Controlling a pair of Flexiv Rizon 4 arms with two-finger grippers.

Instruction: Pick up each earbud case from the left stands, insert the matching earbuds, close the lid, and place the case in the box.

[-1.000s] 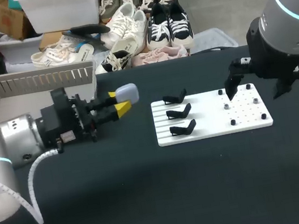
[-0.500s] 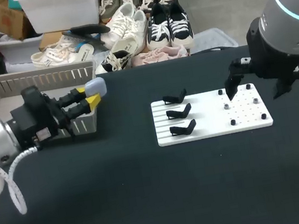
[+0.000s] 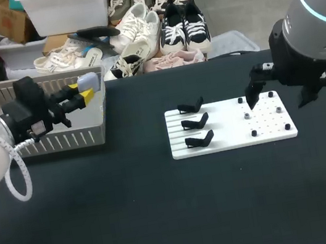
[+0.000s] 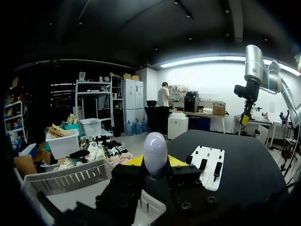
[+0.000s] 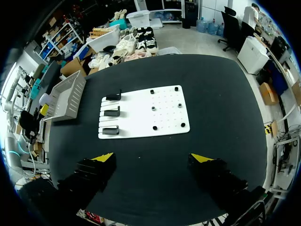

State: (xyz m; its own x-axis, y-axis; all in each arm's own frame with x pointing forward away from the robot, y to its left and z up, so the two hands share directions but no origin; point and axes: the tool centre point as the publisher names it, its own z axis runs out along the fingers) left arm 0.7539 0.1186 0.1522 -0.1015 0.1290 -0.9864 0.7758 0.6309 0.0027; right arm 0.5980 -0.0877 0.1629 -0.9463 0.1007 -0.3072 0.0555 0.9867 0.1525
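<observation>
Seen from the head, the left gripper [image 3: 84, 91] clamps the case [image 3: 88, 81] over the box's [image 3: 60, 141] far right corner; at the left wrist, its long axis juts past the tips, rounded end foremost; at the right wrist, the right gripper [image 5: 151, 157] gapes wide.

Earbud case [image 3: 87, 81]: 1 was in view;
Black stands [image 3: 193, 121]: 3 were counted;
White board [image 3: 269, 121]: 1 was there;
Box [image 3: 60, 141]: 1 was there;
Grippers: 2 showed, the left gripper [image 3: 86, 91] and the right gripper [image 5: 151, 157]

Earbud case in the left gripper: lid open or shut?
Shut: the earbud case shows one smooth rounded shell, no raised lid, in the left gripper.
</observation>
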